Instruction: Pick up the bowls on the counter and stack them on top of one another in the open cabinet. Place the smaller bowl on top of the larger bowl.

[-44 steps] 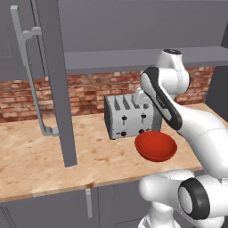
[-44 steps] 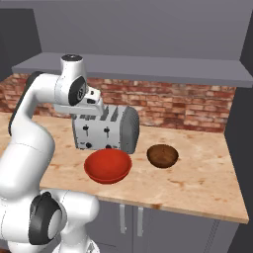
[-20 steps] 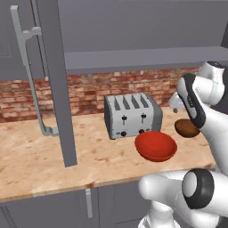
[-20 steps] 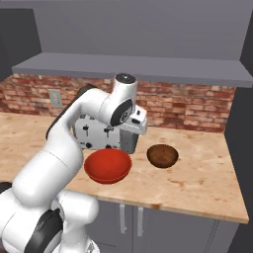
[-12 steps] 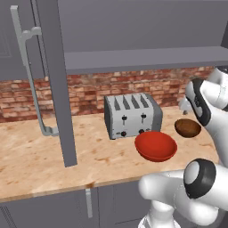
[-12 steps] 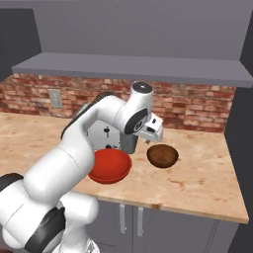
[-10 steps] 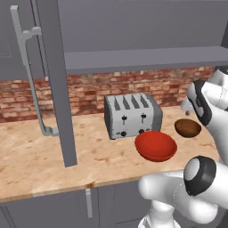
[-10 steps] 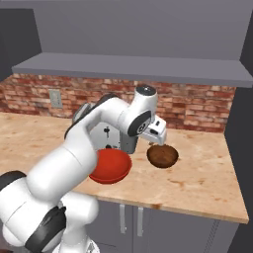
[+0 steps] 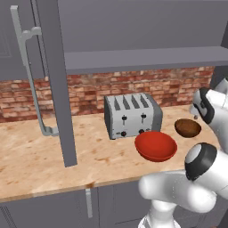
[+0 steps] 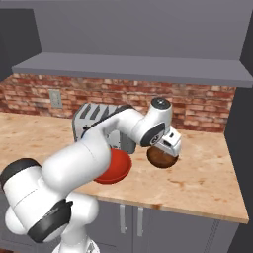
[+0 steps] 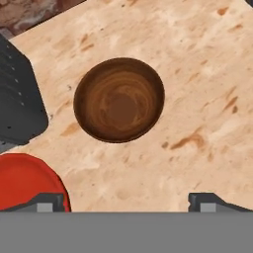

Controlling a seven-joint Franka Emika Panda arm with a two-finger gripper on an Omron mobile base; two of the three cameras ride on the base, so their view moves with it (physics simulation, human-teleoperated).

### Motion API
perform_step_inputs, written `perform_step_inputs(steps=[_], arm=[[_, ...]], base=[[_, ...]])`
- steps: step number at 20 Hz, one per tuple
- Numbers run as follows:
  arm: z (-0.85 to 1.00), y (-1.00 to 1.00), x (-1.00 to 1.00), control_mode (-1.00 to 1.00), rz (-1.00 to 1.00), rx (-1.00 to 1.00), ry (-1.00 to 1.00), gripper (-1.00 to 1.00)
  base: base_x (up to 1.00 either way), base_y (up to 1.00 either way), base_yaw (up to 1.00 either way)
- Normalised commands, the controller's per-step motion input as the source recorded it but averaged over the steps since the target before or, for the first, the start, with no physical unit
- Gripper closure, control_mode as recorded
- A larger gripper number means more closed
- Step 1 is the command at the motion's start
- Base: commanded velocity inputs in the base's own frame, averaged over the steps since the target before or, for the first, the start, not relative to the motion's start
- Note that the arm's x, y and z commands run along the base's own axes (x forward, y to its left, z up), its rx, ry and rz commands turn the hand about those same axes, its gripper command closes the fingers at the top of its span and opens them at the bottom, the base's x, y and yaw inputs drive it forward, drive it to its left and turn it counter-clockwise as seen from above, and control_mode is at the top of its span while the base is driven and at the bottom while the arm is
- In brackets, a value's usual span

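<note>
The smaller bowl [image 11: 119,100], dark brown and wood-like, sits upright on the tan counter [image 11: 202,69], seen from straight above in the hand view. My gripper [image 11: 128,202] hovers over it, open wide, with nothing between its fingertips [image 11: 47,201]. In the right base view the hand [image 10: 169,142] hangs just above the brown bowl [image 10: 160,157]. The larger bowl [image 9: 156,145], glossy red, rests left of the brown bowl [image 9: 187,128] near the counter's front edge; its rim also shows in the hand view [image 11: 27,183]. The open cabinet's grey shelf [image 9: 142,58] runs overhead.
A silver toaster [image 9: 132,115] stands behind the red bowl, close to the brown bowl's left. The open cabinet door [image 9: 57,84] with its long bar handle [image 9: 27,75] hangs over the counter's left part. A brick wall [image 10: 207,104] backs the counter.
The arm has swung right from in front of the toaster to above the brown bowl and come lower. The jaws stayed open. Both bowls have not moved.
</note>
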Motion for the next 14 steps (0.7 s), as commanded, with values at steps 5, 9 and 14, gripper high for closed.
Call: perform_step_inputs(steps=[5, 9, 14], arm=[[-0.31, -0.37, 0.22, -1.0, -0.01, 0.02, -0.01, -1.0], [-0.28, -0.29, 0.23, -1.0, 0.0, 0.03, -0.01, -1.0], [-0.19, -0.22, 0.13, -1.0, 0.0, 0.07, 0.0, -1.0]], base=[[0.0, 0.0, 0.0], [0.0, 0.0, 0.0], [0.0, 0.0, 0.0]])
